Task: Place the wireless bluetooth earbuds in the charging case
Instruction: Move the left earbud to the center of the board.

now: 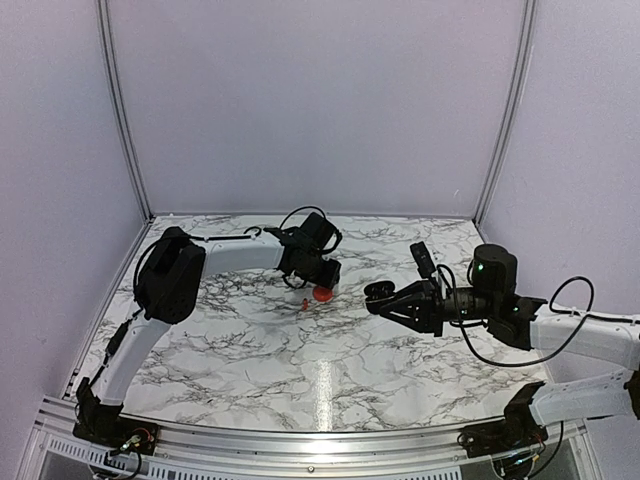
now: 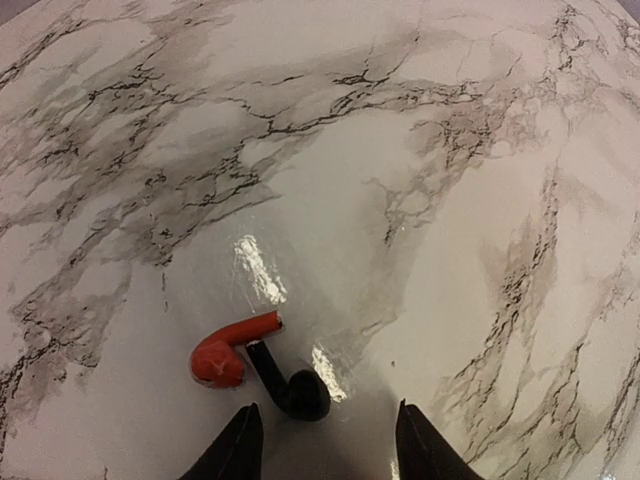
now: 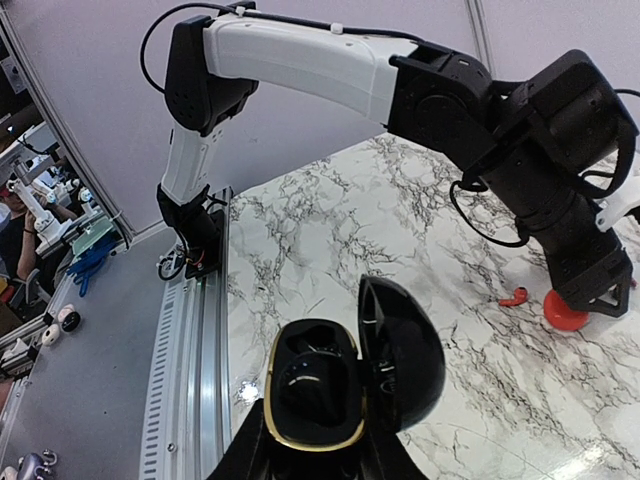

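Two earbuds (image 2: 218,362) before parted, empty left gripper (image 2: 328,412); right gripper (image 3: 315,458) clamps black case (image 3: 400,355)

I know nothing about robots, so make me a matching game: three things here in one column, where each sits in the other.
1 black case
2 red earbud
3 red case

A lying on the marble beside a black earbud
B standing on the marble, partly hidden by the left claw
C held in the right claw, lid open

Pairs: 1-C, 2-A, 3-B
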Available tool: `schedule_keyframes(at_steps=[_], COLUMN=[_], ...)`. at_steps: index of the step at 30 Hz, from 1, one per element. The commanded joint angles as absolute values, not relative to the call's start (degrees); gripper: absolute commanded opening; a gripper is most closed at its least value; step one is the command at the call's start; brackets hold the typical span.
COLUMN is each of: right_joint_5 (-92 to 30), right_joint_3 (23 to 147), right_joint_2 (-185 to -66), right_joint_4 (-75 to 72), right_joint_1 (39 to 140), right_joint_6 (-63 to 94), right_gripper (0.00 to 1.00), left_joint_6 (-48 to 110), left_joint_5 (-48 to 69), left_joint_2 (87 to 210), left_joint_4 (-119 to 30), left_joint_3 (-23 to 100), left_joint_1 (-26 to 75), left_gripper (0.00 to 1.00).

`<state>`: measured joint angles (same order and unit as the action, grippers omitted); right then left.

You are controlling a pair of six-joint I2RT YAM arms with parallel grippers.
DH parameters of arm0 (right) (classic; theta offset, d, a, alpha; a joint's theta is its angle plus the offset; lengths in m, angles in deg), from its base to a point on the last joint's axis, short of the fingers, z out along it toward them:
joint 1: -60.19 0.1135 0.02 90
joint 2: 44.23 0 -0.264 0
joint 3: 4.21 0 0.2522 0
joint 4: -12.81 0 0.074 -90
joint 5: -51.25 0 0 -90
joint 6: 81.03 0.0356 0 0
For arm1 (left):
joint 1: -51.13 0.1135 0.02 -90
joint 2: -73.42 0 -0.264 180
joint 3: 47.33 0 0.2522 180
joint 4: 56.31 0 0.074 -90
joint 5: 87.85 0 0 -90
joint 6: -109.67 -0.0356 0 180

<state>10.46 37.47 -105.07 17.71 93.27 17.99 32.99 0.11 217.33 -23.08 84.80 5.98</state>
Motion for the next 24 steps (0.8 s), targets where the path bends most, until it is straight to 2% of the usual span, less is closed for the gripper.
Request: schedule_keyframes(at_steps=[1,7,15,24], right_joint_5=[10.8,10.8,10.7,10.7], right_joint_3=[37.7,37.8,37.8,37.7], right_joint_2=[-105.1,-105.1,-105.2,-105.4], right_joint_4=[19.4,19.4,19.0,19.2], right_joint_1=[92.6,92.6,92.6,92.5], right_joint_6=[18.2,18.2,18.0,18.0], right_gripper=[0.00,0.00,0.00,0.00], left_joint_6=[33.9,34.4,34.5,33.0], left_joint_5=[-0.7,-3.2,-5.2,-5.9], left_joint_2=[219.9,222.4,225.0,221.6], left_joint_4=[-21.2,-20.3,-18.8,-18.8], left_joint_3=[87.5,90.2,93.5,87.3], left_joint_1=[6.3,6.5,6.8,6.7], left_gripper=[0.47,0.46,0.38,0.26])
